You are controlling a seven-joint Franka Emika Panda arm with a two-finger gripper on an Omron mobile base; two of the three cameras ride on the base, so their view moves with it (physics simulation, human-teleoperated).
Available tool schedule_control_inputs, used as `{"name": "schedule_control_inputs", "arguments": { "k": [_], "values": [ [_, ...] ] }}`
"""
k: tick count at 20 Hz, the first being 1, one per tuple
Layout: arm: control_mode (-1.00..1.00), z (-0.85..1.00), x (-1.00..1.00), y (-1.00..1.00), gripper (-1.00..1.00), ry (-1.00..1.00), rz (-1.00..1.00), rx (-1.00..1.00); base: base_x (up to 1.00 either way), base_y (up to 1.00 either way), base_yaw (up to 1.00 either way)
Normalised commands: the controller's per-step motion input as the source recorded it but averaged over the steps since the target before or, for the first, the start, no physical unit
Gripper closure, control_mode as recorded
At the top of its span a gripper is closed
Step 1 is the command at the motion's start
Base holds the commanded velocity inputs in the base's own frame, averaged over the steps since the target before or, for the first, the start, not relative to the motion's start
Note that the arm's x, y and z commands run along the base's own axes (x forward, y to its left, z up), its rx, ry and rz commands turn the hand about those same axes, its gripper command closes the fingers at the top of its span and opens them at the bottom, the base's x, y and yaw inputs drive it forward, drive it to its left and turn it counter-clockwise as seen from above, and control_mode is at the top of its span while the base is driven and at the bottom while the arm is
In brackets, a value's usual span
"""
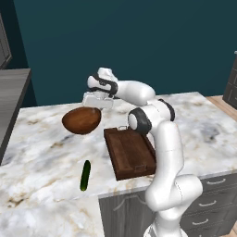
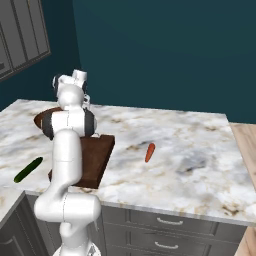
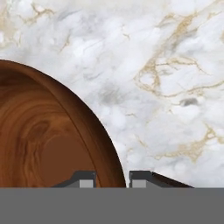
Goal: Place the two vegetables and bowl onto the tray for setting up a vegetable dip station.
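The round brown wooden bowl [image 1: 82, 120] hangs tilted over the marble counter, left of the tray [image 1: 132, 155]. My gripper [image 1: 98, 104] is shut on its right rim. In the hand view the bowl [image 3: 39, 140] has its rim clamped between the fingertips [image 3: 85, 179] of the gripper [image 3: 112, 180]. The dark wooden tray [image 2: 97, 157] lies bare near the counter's front edge. The green cucumber [image 1: 85, 175] lies on the counter front-left of the tray, and shows again as the cucumber [image 2: 28, 169] at the left. The red-orange carrot [image 2: 149, 152] lies right of the tray.
The marble counter [image 1: 41, 152] ends in a front edge just below the tray and cucumber. Grey drawers [image 2: 165, 230] sit under it. A dark teal wall stands behind, with a grey cabinet [image 2: 22, 35] at upper left.
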Motion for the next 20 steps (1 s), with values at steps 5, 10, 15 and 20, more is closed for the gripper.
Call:
{"name": "schedule_control_inputs", "arguments": {
  "k": [5,10,15,20],
  "values": [
    [-1.0,0.17,-0.36,-0.26,1.0,-0.08,-0.02,0.09,0.0,0.0,0.0],
    [-1.0,0.08,-0.38,-0.31,1.0,-0.16,-0.05,0.05,0.0,0.0,0.0],
    [-1.0,0.03,-0.37,-0.32,1.0,-0.15,-0.1,0.01,0.0,0.0,0.0],
    [-1.0,0.03,-0.38,-0.33,1.0,-0.13,-0.1,0.02,0.0,0.0,0.0]
  ]
}}
